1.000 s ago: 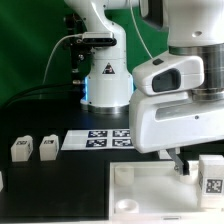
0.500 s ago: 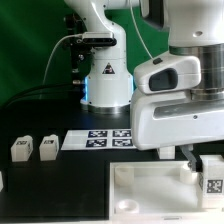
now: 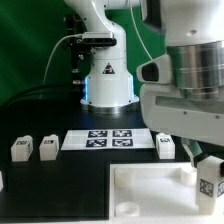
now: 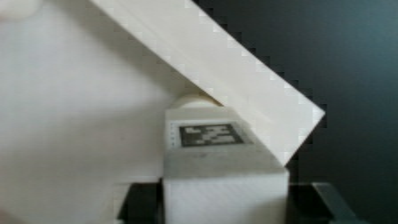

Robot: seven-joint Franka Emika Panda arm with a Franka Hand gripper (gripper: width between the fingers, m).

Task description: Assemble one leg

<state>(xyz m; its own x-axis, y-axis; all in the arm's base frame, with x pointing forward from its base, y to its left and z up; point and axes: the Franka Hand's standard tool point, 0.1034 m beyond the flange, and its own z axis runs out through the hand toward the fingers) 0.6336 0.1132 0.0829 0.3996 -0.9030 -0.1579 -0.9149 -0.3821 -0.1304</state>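
Observation:
My gripper (image 3: 204,163) is shut on a leg (image 3: 210,180), a small white block with a black-and-white tag, standing at the exterior view's right. It stands by a round corner socket (image 3: 189,171) of the large white square plate (image 3: 145,195). In the wrist view the leg (image 4: 222,165) sits between my dark fingers (image 4: 143,202), its tag facing the camera. Its far end is close to the socket (image 4: 191,100) at the edge of the plate (image 4: 71,90); I cannot tell whether they touch.
Two more legs (image 3: 22,149) (image 3: 47,148) stand at the exterior view's left, and a third (image 3: 166,146) stands behind the plate. The marker board (image 3: 105,139) lies in front of the robot base (image 3: 107,80). A white part shows at the left edge (image 3: 2,180).
My gripper has closed on the leg, which still stands by the socket. A leg behind the plate has come into view.

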